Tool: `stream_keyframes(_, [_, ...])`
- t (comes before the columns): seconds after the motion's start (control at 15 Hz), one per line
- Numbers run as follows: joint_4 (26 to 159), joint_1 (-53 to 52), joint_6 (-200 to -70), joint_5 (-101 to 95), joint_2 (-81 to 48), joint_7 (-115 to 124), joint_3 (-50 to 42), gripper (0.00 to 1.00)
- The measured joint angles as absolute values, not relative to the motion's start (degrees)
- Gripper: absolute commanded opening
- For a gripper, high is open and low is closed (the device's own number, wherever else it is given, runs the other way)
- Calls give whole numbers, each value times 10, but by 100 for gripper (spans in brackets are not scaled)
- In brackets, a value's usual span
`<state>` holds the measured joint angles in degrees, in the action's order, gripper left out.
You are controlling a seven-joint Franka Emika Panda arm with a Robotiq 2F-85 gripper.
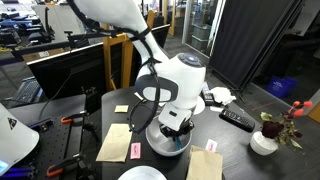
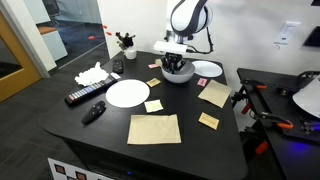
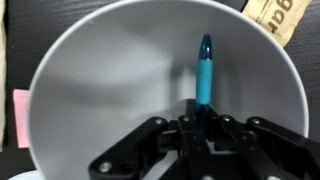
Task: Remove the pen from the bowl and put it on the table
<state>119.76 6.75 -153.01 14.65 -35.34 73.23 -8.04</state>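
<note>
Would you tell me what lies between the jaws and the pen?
Nothing: in the wrist view the gripper meets the lower end of the light-blue pen directly, with only the bare inner wall of the white bowl around them.

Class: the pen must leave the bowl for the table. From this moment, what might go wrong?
The gripper seems to pinch the pen at one end, so it may swing or slip out. The pen's free tip lies near the bowl wall and might catch on lifting, dragging the bowl.
</note>
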Motion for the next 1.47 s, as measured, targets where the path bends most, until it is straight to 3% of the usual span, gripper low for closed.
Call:
stream_keyframes(0.87, [1316,13,-1541,79,-153,735,-143,2])
stream_keyframes(1.47, [1432,-7,-1541,-86,6,755,-88,2])
